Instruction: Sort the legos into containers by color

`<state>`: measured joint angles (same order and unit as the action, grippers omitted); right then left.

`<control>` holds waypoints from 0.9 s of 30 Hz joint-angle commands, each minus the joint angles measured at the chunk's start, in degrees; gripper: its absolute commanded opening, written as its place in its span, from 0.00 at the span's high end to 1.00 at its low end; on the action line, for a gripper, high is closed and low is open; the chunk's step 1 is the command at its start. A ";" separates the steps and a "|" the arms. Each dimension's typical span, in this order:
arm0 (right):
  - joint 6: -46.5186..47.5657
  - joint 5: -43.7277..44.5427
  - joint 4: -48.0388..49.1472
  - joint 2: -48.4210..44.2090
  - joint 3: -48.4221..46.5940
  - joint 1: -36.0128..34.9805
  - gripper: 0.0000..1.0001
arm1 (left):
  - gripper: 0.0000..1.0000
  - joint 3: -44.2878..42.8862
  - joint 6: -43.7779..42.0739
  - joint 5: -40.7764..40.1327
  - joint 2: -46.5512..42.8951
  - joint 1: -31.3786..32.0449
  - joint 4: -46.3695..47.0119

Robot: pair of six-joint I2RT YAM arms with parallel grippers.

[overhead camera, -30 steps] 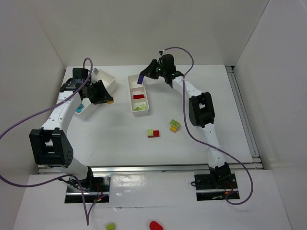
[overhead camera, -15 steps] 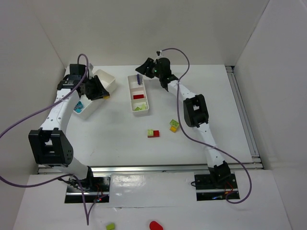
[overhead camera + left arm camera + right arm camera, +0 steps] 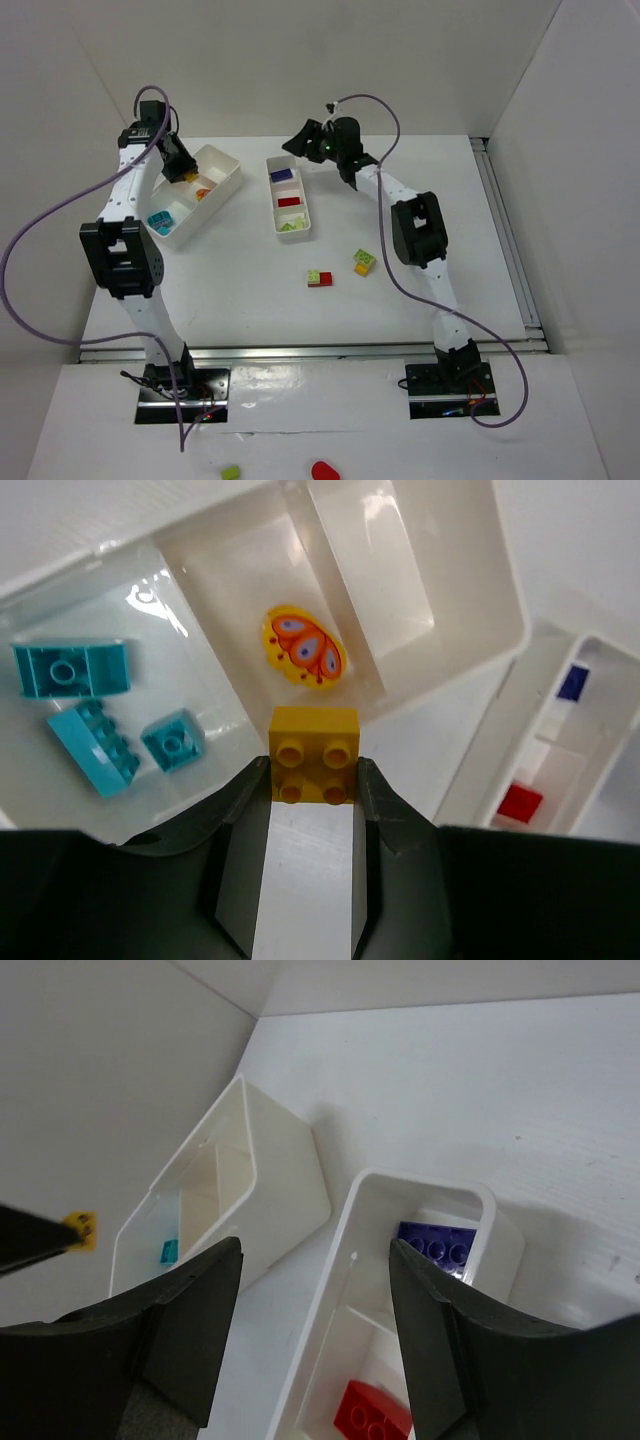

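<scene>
My left gripper (image 3: 180, 166) is shut on a yellow lego (image 3: 314, 752) above the wider container (image 3: 228, 178), over the divider beside its middle compartment. That tray holds an orange butterfly piece (image 3: 303, 645) and three cyan legos (image 3: 97, 747). My right gripper (image 3: 315, 1260) hangs open and empty above the far end of the narrow container (image 3: 304, 206). This tray holds a purple lego (image 3: 438, 1245), a red one (image 3: 370, 1415) and a lime green one (image 3: 293, 226), each in its own compartment. Two loose clumps lie on the table: green-red (image 3: 320, 278) and green-yellow (image 3: 364, 262).
White walls close in the table at the back and both sides. A metal rail (image 3: 505, 235) runs along the table's right edge. A green piece (image 3: 231, 471) and a red piece (image 3: 325, 470) lie below the table, in front of the arm bases.
My right gripper opened and the purple lego dropped into the narrow container's far compartment. My left arm swung back, carrying the yellow lego over the wider container.
</scene>
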<state>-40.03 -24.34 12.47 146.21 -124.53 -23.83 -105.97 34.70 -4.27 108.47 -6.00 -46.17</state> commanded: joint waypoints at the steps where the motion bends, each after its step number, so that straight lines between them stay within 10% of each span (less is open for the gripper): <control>1: 4.44 -0.89 1.33 -13.48 7.07 1.86 0.31 | 1.00 -6.95 2.04 -7.94 5.69 -0.59 -3.31; 7: 4.44 -2.55 1.33 -24.74 21.32 4.85 0.30 | 0.98 -18.71 2.04 -11.20 17.72 -1.12 -4.89; 9: 5.83 -2.03 0.11 -27.98 23.53 6.25 0.30 | 0.71 -22.33 2.04 -11.20 20.63 -1.12 -7.25; 10: 5.84 -2.03 -0.51 -28.96 25.81 6.26 0.30 | 0.27 -25.31 1.52 -10.50 22.65 -1.12 -7.96; 13: 7.06 -1.25 -2.00 -32.56 28.90 7.49 0.29 | 0.05 -24.99 0.37 -6.99 23.28 -1.12 -7.97; 27: 6.98 -3.26 -3.07 -33.36 32.33 8.10 0.29 | 0.70 -11.10 -0.77 -0.30 17.92 0.63 -3.57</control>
<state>-33.69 -26.68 8.73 114.48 -92.18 -15.51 -117.64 34.61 -6.87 128.60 -6.37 -50.28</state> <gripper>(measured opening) 0.711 0.319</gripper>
